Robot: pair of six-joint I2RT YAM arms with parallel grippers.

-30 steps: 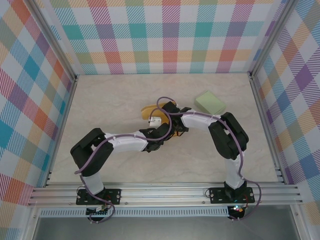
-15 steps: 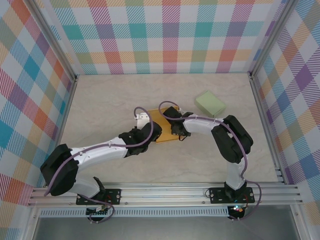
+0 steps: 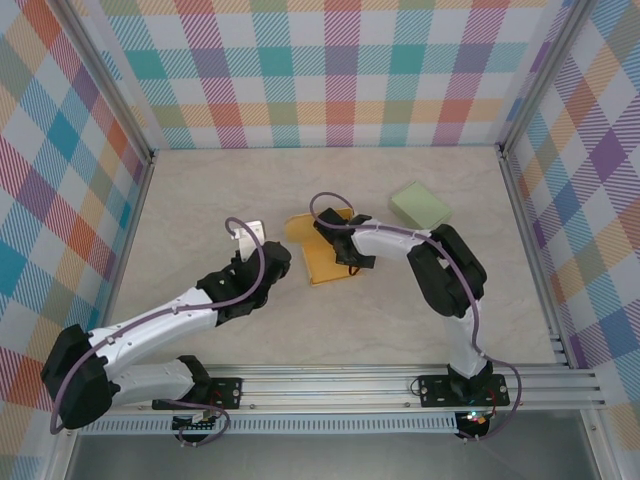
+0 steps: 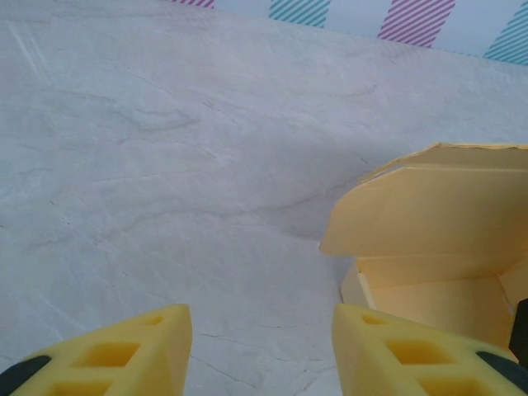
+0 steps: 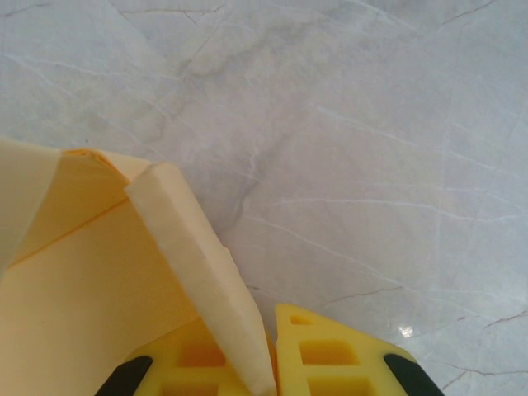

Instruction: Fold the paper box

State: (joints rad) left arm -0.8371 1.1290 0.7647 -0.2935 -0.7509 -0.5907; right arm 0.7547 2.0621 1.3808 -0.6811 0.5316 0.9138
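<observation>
The yellow paper box (image 3: 318, 262) lies partly folded in the middle of the table. In the left wrist view the paper box (image 4: 437, 239) shows an open cavity with a lid flap raised over it. My right gripper (image 3: 338, 248) is shut on a side flap (image 5: 198, 272) of the box, the flap pinched upright between its fingers (image 5: 272, 359). My left gripper (image 3: 282, 256) is just left of the box and apart from it. Its jaws (image 4: 260, 346) stand open over bare table.
A pale green closed box (image 3: 420, 205) sits at the back right. Metal rails and checked walls (image 3: 90, 200) border the marble table on three sides. Open table lies to the left and front of the yellow box.
My left arm has pulled back to the left, off the box, and its jaws have opened. My right gripper has stayed shut on the flap, barely moving.
</observation>
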